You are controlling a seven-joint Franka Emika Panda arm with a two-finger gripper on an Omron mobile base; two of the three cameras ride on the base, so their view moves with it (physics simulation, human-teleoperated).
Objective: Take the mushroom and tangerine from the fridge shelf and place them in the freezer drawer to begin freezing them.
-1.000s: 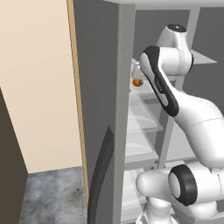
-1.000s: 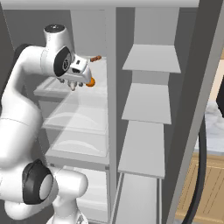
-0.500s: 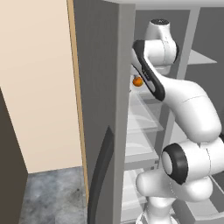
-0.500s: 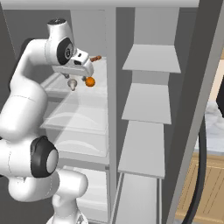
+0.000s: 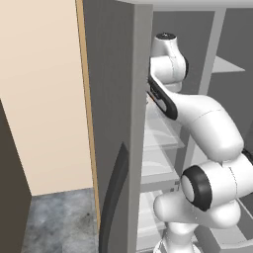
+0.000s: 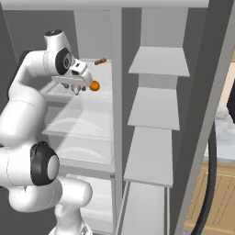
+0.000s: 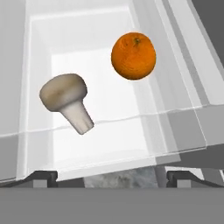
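Observation:
The tangerine (image 7: 133, 55), a bright orange ball, and the tan mushroom (image 7: 65, 100), lying on its side with its stem toward me, rest on a clear glass fridge shelf (image 7: 175, 118). My gripper (image 7: 112, 177) hovers over them, open wide, with nothing between its fingertips (image 7: 41, 177). From the right base view the gripper (image 6: 76, 88) hangs just left of the tangerine (image 6: 94, 86), apart from it; the mushroom shows just below the hand there. A pale box-like drawer (image 6: 98, 202) sits at the bottom of the left compartment; I cannot tell whether it is the freezer drawer.
A small reddish-brown item (image 6: 101, 61) lies at the back of the same shelf. Grey shelves (image 6: 158, 62) line the right side. The fridge's grey side wall (image 5: 113, 123) stands close on the arm's left, with more glass shelves (image 6: 87, 124) below.
The arm has swung upward and leftward, and the hand has settled lower beside the tangerine. The jaws have stayed open about as wide. The tangerine has not moved.

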